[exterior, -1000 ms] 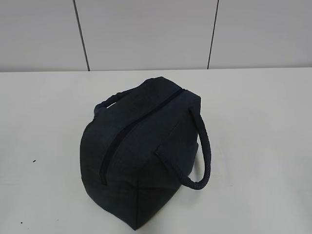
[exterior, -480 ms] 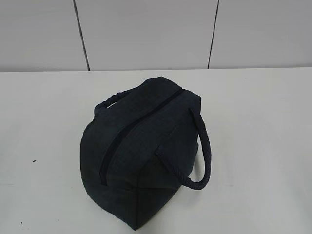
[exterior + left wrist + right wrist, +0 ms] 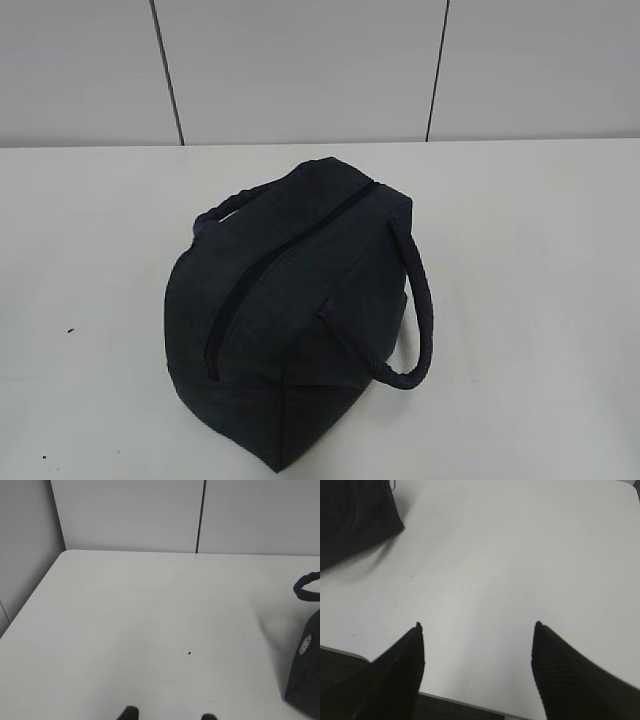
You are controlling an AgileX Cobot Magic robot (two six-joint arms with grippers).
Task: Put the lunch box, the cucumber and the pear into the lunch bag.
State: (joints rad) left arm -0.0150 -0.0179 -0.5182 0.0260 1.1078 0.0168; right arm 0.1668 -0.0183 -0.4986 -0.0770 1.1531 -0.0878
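The dark navy lunch bag [image 3: 290, 300] stands in the middle of the white table [image 3: 530, 260] with its zip closed along the top and its two loop handles hanging to the sides. Its edge shows at the right of the left wrist view [image 3: 306, 675] and at the top left of the right wrist view [image 3: 355, 515]. The lunch box, the cucumber and the pear are out of view. My left gripper [image 3: 169, 714] is open and empty over bare table left of the bag. My right gripper [image 3: 477, 627] is open and empty above the table's front edge.
A grey panelled wall [image 3: 300, 70] runs behind the table. The table's left edge and back corner show in the left wrist view [image 3: 62, 555]. The table's front edge [image 3: 460, 700] lies just under my right gripper.
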